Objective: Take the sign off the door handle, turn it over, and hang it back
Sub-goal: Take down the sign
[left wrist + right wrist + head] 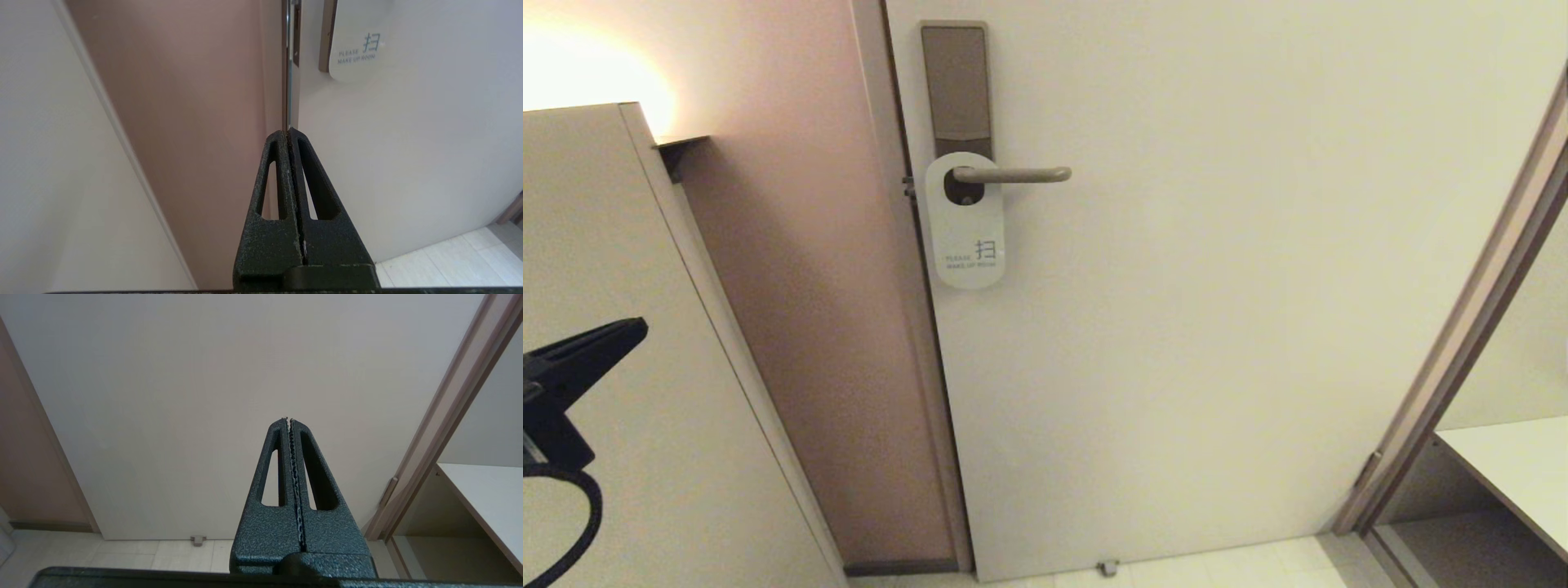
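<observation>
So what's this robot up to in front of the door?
Nothing is being handled at the moment. A sign hangs on the door handle, its white side reading "PLEASE MAKE UP ROOM" facing out. The left hand is shut and empty, low and to the left of the door, well below the sign. The right hand is also shut and empty, pointing at the bare lower part of the door. Neither touches the sign or the handle.

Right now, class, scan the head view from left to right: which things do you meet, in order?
Left gripper → cabinet side panel → pink wall → sign, white side out, on the door handle → door → door frame → shelf.
</observation>
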`<state>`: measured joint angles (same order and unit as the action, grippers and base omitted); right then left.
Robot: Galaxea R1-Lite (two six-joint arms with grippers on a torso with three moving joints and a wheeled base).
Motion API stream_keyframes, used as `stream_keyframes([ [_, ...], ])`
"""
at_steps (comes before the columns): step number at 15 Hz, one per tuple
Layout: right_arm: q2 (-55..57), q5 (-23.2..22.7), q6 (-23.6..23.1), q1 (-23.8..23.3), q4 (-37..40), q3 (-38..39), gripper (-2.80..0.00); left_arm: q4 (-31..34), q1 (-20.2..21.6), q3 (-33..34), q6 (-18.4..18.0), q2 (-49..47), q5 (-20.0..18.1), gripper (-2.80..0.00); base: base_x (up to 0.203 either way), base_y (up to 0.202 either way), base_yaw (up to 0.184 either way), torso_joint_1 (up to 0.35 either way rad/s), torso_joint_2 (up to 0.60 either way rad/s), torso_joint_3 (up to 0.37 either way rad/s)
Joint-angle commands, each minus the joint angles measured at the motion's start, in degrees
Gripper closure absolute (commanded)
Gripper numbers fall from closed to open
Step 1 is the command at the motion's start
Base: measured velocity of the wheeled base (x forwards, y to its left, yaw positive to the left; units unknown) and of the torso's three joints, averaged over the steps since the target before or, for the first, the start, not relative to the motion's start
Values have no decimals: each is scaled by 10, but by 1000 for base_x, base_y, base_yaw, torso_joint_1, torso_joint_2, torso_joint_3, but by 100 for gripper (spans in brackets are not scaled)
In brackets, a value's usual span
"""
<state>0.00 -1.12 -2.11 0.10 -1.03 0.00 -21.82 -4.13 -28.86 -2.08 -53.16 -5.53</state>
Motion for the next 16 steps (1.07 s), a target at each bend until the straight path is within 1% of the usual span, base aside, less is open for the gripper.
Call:
stream_keyframes([
  [1, 0, 0, 0, 0, 0, 0, 0, -18, 0, -5, 0, -49, -2, 0, 0, 0, 0, 0, 0, 0],
  [8, 0, 0, 0, 0, 0, 0, 0, -113, 0, -26, 0, -174, -10, 0, 0, 0, 0, 0, 0, 0],
  [11, 0, 0, 0, 1, 0, 0, 0, -166, 0, -33, 0, -224, -12, 0, 0, 0, 0, 0, 0, 0],
  [12, 0, 0, 0, 0, 0, 0, 0, -186, 0, -37, 2, -241, -17, 0, 0, 0, 0, 0, 0, 0],
  [14, 0, 0, 0, 0, 0, 0, 0, -218, -1, -52, 11, -271, -42, 0, 0, 0, 0, 0, 0, 0],
  [16, 0, 0, 0, 0, 0, 0, 0, -229, -1, -66, 15, -294, -66, 0, 0, 0, 0, 0, 0, 0],
])
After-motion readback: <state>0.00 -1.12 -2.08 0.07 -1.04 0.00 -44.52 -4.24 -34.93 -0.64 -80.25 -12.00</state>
